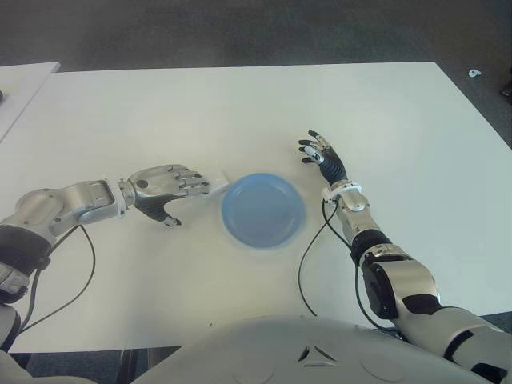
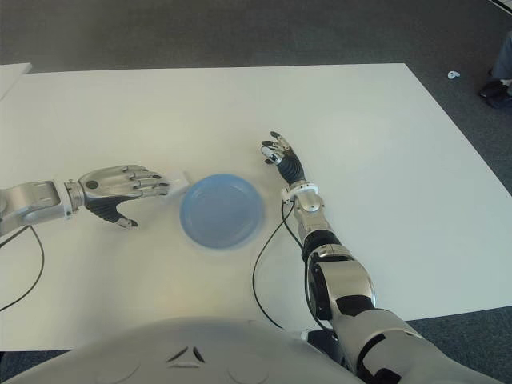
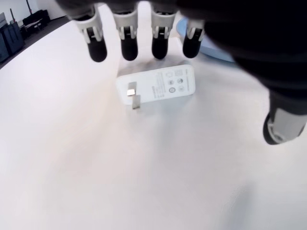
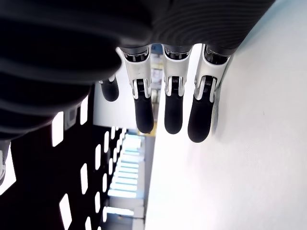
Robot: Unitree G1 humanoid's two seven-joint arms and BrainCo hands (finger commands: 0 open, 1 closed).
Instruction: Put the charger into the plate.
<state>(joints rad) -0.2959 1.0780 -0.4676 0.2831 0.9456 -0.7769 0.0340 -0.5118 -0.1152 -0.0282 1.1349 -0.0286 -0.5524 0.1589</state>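
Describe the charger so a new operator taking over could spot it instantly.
On the white table, find the blue plate near the middle. Just off its rim on the robot's left lies the charger, a small flat white block under the left hand's open fingers, not yet gripped. Its two metal prongs and printed grey markings set it apart from the bare tabletop.

The charger [image 3: 158, 87] looks like smooth white plastic with metal prongs, the plate [image 1: 262, 210] matt blue plastic.
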